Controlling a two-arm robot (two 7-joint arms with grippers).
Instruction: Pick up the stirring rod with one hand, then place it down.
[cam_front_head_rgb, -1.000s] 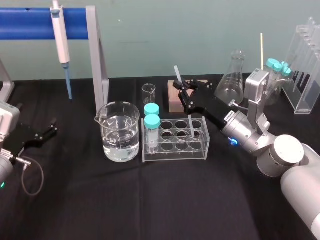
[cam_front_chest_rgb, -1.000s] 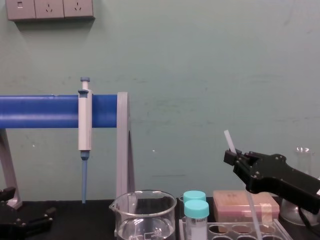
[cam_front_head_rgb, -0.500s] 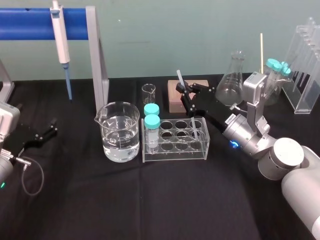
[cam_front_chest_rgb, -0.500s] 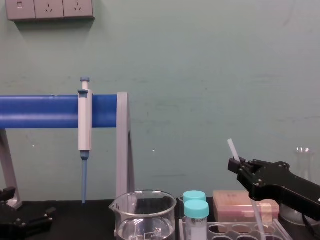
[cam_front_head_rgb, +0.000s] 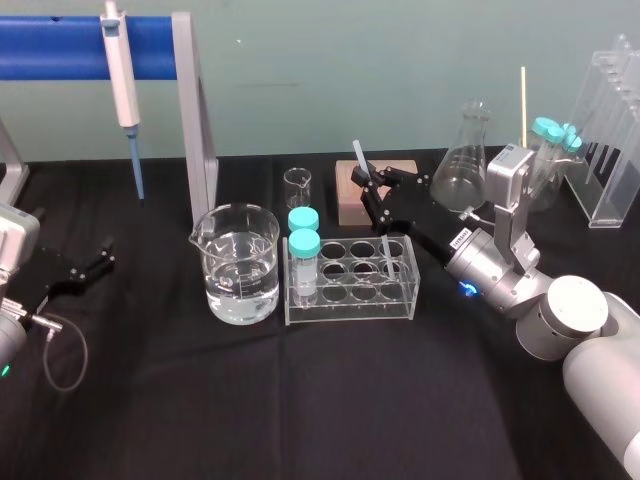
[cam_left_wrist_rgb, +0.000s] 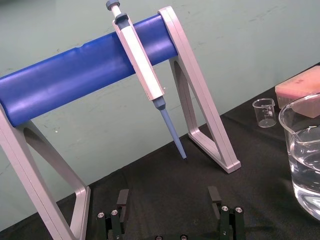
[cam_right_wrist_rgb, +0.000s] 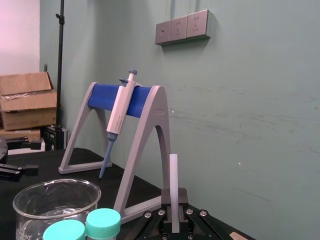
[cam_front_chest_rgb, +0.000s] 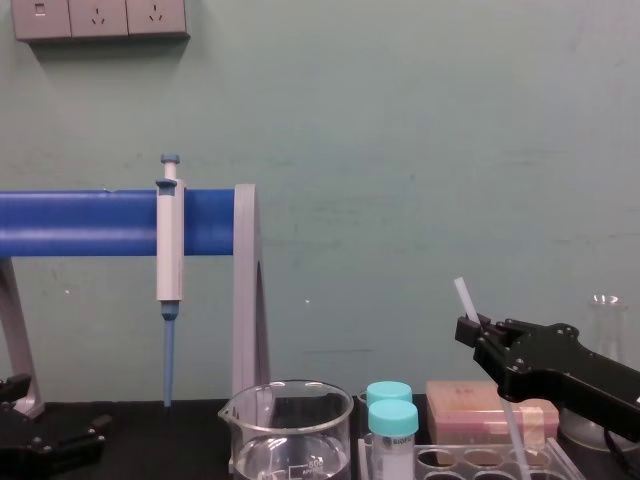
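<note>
— Rod (cam_front_head_rgb: 358, 160) where?
— Clamped in R gripper (cam_front_head_rgb: 372, 190), tilted, lower end looks to sit in a rack (cam_front_head_rgb: 350, 300) well. Move it along its own axis so you don't lever the rack. L gripper (cam_front_head_rgb: 78, 268) parked far left, fingers apart.
— Surroundings?
— Black cloth (cam_front_head_rgb: 300, 400), teal wall (cam_front_head_rgb: 330, 60), beaker (cam_front_head_rgb: 240, 262) just beside rack.

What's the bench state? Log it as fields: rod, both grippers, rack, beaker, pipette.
stirring rod: tilted, lower end down in a right-hand well of the rack, top sticking out above the gripper
right gripper: shut on the stirring rod, over the rack's far side
left gripper: open, parked at the left, holding nothing
test tube rack: clear, two teal-capped tubes in its left column
beaker: left of the rack, part full of clear liquid
pipette: hanging on the blue stand
</note>
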